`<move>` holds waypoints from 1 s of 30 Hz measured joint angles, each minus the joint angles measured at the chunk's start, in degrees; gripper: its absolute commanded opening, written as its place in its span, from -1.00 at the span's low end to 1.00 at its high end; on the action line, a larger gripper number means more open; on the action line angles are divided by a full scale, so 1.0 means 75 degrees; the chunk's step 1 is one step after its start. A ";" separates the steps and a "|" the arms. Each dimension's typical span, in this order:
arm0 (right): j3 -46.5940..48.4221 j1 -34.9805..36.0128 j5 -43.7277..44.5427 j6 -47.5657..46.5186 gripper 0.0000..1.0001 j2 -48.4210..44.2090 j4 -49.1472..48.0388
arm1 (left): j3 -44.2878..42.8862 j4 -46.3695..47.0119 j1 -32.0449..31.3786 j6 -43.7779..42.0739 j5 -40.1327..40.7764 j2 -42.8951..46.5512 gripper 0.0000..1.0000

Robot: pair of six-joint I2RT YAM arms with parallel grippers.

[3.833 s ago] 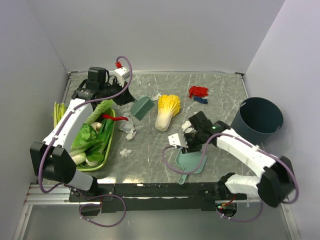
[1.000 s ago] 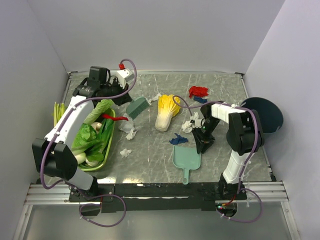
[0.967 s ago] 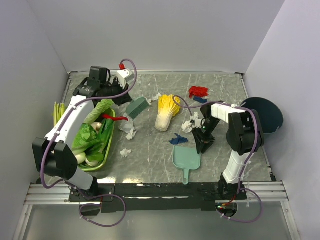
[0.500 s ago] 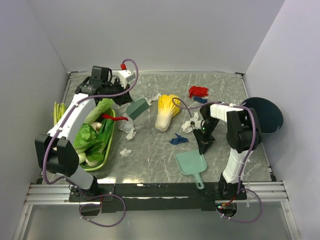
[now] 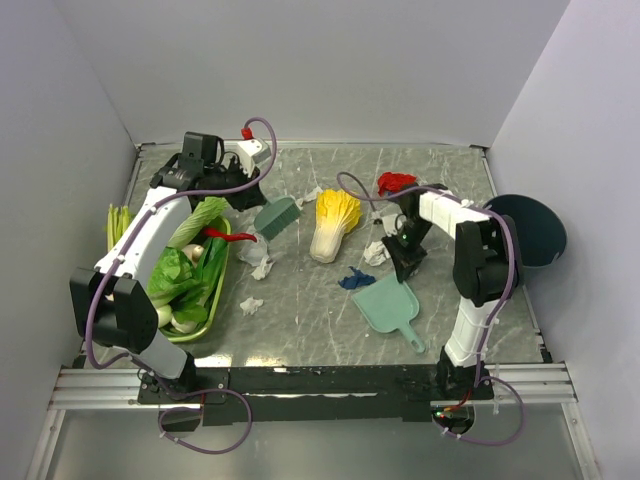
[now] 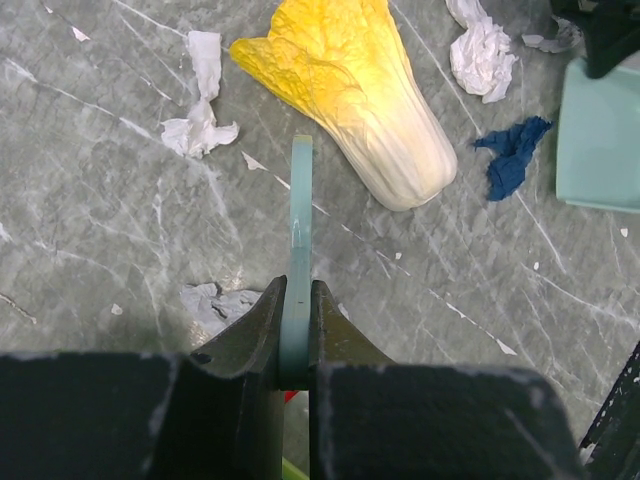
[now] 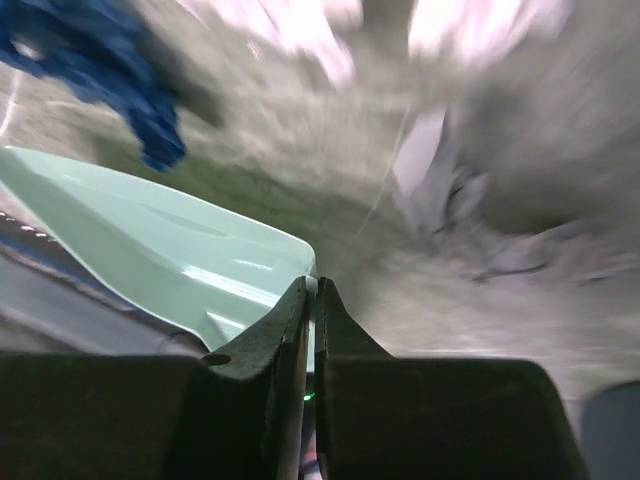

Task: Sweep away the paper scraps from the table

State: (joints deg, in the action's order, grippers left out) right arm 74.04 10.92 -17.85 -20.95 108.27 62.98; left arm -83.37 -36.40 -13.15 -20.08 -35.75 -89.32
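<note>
Right wrist: right gripper (image 7: 311, 288) clamps the dustpan (image 7: 150, 250) rim; left wrist: left gripper (image 6: 297, 292) pinches green sweeper (image 6: 301, 200)

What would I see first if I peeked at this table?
Probably the bright yellow napa cabbage lying in the middle of the marble table, with paper scraps scattered around it. On the left sits a green tray heaped with leafy vegetables, and the right gripper pinches a mint-green dustpan near the front.
</note>
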 measured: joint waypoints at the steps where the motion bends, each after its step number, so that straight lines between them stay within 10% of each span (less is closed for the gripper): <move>1: 0.0146 0.0073 0.0064 -0.0201 -0.97 0.0009 -0.0035 | 0.0006 0.0003 0.0000 0.0000 -0.0012 0.0000 -0.99; 7: 0.0271 0.0833 0.0697 -0.1422 -0.92 0.0070 -0.0344 | 0.0076 0.0012 0.0000 0.0003 -0.0061 0.0003 -0.99; 19: 0.0160 0.1026 0.0831 -0.2244 0.40 -0.0239 -0.0612 | 0.0076 0.0017 0.0000 0.0061 -0.0192 0.0003 -0.99; 30: -0.2500 -0.0892 -0.1253 -0.3914 0.58 -0.5511 -0.1110 | 0.0070 0.0020 0.0000 0.0067 -0.0216 0.0006 -0.99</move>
State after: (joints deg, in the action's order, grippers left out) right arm 55.29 4.23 -27.24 -50.30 66.94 54.65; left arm -82.85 -36.25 -13.15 -19.57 -37.36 -89.27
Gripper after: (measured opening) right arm 0.780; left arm 0.121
